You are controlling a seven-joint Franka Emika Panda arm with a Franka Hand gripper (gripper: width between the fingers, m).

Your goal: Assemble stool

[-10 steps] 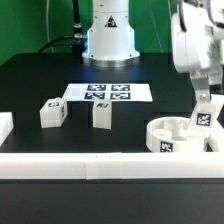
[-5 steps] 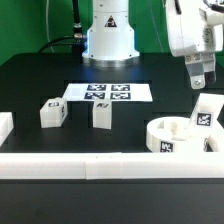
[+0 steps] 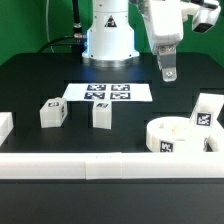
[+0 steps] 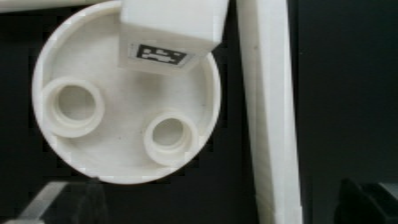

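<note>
The stool's round white seat (image 3: 168, 133) lies at the exterior view's right, next to the front rail. One tagged leg (image 3: 206, 112) stands upright in it at its far right. The wrist view shows the seat (image 4: 111, 75) with two empty sockets and that leg (image 4: 175, 30) at its edge. Two more legs (image 3: 52, 113) (image 3: 101, 115) stand loose on the table left of centre. My gripper (image 3: 168, 70) hangs open in the air above and behind the seat, holding nothing. Its dark fingertips (image 4: 43, 206) show only at the wrist picture's corners.
The marker board (image 3: 108, 92) lies flat in front of the robot's base. A long white rail (image 3: 90, 165) runs along the table's front edge, seen beside the seat in the wrist view too (image 4: 267, 110). A short white rail end (image 3: 4, 125) sits at the far left.
The gripper has risen from the leg standing in the seat and moved up and toward the exterior view's left. The leg stays upright in the seat.
</note>
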